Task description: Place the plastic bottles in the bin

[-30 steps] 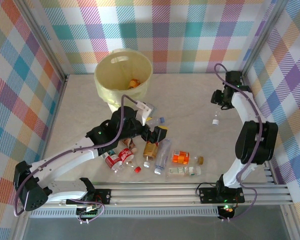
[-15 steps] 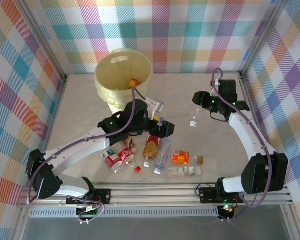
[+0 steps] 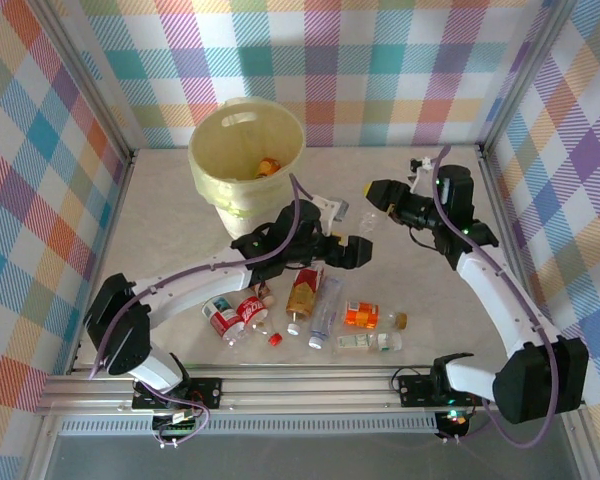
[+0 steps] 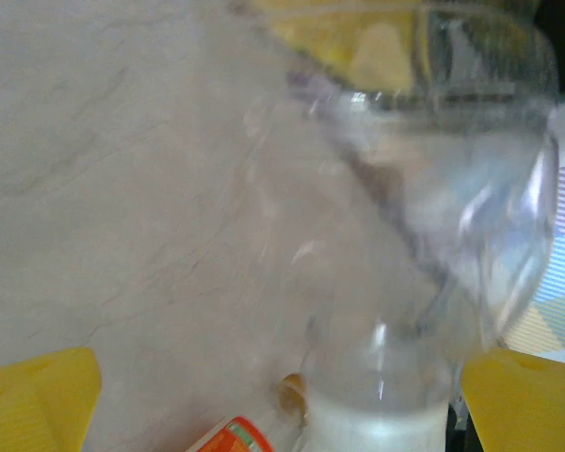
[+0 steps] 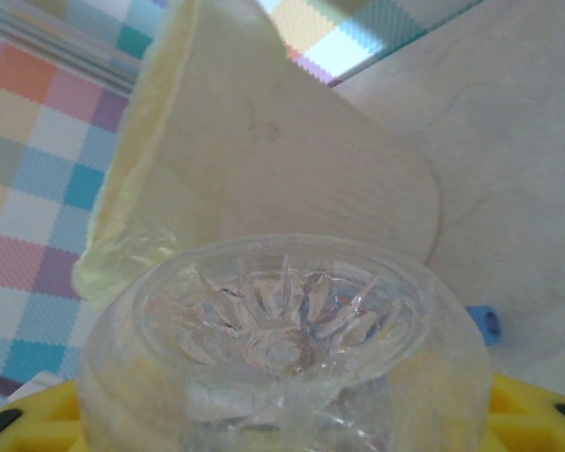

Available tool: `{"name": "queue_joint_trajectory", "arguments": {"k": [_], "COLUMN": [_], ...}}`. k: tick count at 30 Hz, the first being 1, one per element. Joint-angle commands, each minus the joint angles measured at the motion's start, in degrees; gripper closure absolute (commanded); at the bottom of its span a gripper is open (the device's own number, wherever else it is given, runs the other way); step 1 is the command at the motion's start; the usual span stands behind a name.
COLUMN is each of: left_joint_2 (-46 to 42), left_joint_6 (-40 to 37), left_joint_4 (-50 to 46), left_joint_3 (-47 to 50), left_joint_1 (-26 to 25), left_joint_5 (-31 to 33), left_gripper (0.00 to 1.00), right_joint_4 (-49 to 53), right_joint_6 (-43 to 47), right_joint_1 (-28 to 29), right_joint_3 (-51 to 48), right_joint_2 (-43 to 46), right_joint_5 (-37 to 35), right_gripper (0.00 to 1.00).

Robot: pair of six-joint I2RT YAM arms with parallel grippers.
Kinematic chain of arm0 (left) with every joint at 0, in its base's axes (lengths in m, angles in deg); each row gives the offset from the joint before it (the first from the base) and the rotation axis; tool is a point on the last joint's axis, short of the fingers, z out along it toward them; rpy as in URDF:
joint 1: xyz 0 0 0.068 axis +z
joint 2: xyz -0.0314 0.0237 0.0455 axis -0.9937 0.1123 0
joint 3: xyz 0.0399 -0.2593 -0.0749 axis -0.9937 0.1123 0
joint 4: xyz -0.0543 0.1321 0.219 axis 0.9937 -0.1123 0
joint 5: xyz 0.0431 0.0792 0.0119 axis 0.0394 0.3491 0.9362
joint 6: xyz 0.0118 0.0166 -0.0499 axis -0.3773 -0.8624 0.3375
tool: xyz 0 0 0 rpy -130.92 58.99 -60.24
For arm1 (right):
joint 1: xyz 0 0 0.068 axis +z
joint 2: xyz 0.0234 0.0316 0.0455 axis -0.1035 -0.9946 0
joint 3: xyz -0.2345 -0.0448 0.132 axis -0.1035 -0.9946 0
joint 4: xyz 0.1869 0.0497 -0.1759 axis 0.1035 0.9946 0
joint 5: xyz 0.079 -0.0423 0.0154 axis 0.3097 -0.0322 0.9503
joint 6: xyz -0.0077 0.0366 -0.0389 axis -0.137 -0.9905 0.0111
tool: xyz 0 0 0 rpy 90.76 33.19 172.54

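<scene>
right claw point(image 5: 282, 424) is pinching a clear bottle point(image 5: 282, 330), bin point(image 5: 264, 160) beyond it; left claw point(image 4: 282, 400) is gaping above marbled tabletop point(image 4: 104, 188), plaid walls point(image 3: 380, 60) enclosing both.

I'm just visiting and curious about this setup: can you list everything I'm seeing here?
bin: one, pale yellow, far left of table.
bottle in bin: one, orange label.
bottles on table: about seven; red, brown, orange, blue, green labels; near middle.
red cap: one, among them.
clear bottle: one, in right gripper.
table: one, pale marbled.
walls: plaid, all around.
left gripper: one, open, at the pile's far edge.
right gripper: one, shut on clear bottle, right of bin.
</scene>
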Motion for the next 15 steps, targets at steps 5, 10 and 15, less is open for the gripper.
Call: {"name": "queue_joint_trajectory", "arguments": {"k": [5, 10, 15], "left_joint_2": [1.4, 0.6, 0.1], "left_joint_6": [1.7, 1.9, 2.0], "left_joint_4": [7.1, 8.0, 8.3], "left_joint_3": [-2.9, -2.8, -2.4], "left_joint_1": [-1.1, -1.1, -1.1], "left_joint_5": [-1.4, -1.1, -1.2], "left_gripper": [0.09, 0.18, 0.28], "right_joint_4": [-4.1, -5.0, -5.3], "right_joint_6": [-2.7, -3.5, -3.6], "right_joint_1": [2.1, 2.5, 2.7], "right_joint_3": [-1.2, -2.1, -2.6], "right_joint_2": [2.1, 2.1, 2.1], "right_joint_5": [2.5, 2.7, 2.3], "right_gripper": [0.47, 0.47, 0.48]}}
